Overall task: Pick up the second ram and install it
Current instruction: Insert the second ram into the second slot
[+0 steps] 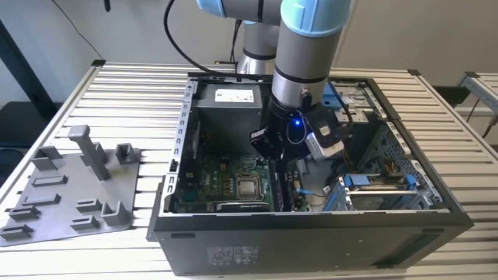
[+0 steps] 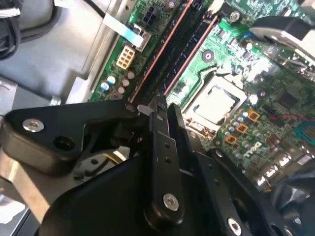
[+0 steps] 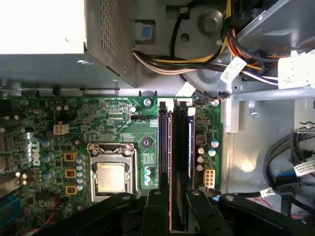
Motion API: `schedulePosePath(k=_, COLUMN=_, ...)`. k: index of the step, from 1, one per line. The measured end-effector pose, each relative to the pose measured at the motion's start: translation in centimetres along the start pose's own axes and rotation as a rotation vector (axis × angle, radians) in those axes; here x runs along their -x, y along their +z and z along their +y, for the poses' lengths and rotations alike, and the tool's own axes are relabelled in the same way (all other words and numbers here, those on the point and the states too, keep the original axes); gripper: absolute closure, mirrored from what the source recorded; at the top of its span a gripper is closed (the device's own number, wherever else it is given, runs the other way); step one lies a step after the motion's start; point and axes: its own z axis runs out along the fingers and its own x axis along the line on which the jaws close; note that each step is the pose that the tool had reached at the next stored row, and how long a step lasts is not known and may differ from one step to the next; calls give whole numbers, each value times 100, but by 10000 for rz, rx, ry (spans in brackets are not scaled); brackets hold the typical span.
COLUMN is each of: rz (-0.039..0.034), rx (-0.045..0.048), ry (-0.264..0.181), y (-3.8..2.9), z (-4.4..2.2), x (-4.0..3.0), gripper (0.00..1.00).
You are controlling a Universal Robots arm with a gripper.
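The hand (image 3: 179, 216) is hanging low inside the open computer case (image 1: 311, 233), its fingers (image 3: 156, 211) closing on the second ram (image 3: 180, 147), which is standing on edge in a memory slot (image 3: 163, 142) beside the processor socket (image 3: 112, 169). The step in hand looks like the seating: the stick is sitting along its slot, though I cannot tell whether it is fully home. Pressing it in is calling for an even, straight push. Farther off, the grey tray (image 1: 66, 198) is lying on the bench (image 1: 140, 93)
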Motion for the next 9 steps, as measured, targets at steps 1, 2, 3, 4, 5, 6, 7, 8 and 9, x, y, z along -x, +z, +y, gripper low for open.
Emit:
schedulePosePath(k=1, rz=0, rx=0, ry=0, y=-2, z=0, x=0, gripper=80)
schedulePosePath(k=2, rz=0, rx=0, ry=0, y=-3, z=0, x=0, gripper=87)
schedulePosePath(k=3, rz=1, rx=-2, ry=0, y=-5, z=0, x=0, gripper=87)
schedulePosePath(k=4, rz=1, rx=-1, ry=0, y=-6, z=-1, x=0, gripper=89)
schedulePosePath(k=5, rz=1, rx=-2, ry=0, y=-8, z=-1, x=0, gripper=89)
schedulePosePath(k=6, rz=1, rx=-1, ry=0, y=-9, z=0, x=0, gripper=89)
schedulePosePath(k=7, rz=1, rx=-2, ry=0, y=-10, z=-1, x=0, gripper=89)
schedulePosePath(k=8, rz=1, rx=-2, ry=0, y=-11, z=0, x=0, gripper=89)
schedulePosePath(k=9, rz=1, rx=-1, ry=1, y=-13, z=-1, x=0, gripper=89)
